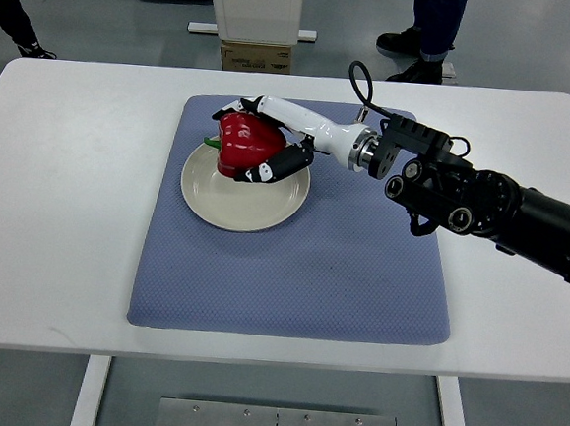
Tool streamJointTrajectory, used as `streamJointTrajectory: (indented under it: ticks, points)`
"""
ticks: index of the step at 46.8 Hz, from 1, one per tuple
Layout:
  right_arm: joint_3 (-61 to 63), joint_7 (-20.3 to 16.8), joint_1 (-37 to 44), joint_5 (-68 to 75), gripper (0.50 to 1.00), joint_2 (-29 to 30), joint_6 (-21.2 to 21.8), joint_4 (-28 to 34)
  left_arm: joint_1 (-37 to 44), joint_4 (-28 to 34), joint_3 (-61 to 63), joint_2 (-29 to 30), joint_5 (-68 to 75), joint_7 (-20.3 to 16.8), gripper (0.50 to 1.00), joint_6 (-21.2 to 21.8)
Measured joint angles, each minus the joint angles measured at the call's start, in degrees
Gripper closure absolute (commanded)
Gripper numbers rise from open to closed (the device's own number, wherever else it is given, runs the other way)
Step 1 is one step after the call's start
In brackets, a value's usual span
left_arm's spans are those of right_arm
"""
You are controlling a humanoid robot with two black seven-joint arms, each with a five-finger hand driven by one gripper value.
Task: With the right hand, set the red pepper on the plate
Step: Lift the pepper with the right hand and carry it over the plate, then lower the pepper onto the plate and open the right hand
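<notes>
The white surface (58,205) carries a blue mat (300,273), and on the mat's upper left part sits the cream plate (236,204), the landmark for the rest. The right hand (266,138) reaches in from the plate's right side and lies over its upper half, its fingers (269,170) wrapped around the red pepper (246,143) from above and below, to place it on the plate. The pepper is over the plate's upper edge, not yet touching it, but release looks close; the left hand is out of view.
</notes>
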Motion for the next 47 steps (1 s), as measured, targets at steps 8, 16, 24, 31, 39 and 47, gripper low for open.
streamJointTrajectory:
  ticks: [8, 16, 24, 31, 39, 47]
  points:
    - [0.00, -0.29, -1.64, 0.00, 1.000, 0.00, 0.00, 0.72, -0.05, 0.00, 0.01, 0.00, 0.00, 0.00, 0.500, 0.00]
    - [0.00, -1.56, -2.15, 0.00, 1.000, 0.00, -0.01, 0.98, 0.01, 0.00, 0.03, 0.00, 0.00, 0.01, 0.500, 0.00]
    - [0.00, -4.20, -2.34, 0.00, 1.000, 0.00, -0.01, 0.98, -0.04, 0.00, 0.03, 0.00, 0.00, 0.00, 0.500, 0.00]
    - [-0.01, -5.58, -2.37, 0.00, 0.844, 0.00, 0.00, 0.98, -0.06, 0.00, 0.04, 0.00, 0.00, 0.01, 0.500, 0.00]
    - [-0.02, -6.28, -2.37, -0.06, 0.712, 0.00, 0.02, 0.98, -0.03, 0.00, 0.04, 0.00, 0.00, 0.01, 0.500, 0.00]
    - [-0.02, -6.62, -2.37, -0.07, 0.526, 0.00, 0.04, 0.98, 0.00, 0.00, 0.03, 0.00, 0.00, 0.01, 0.500, 0.00]
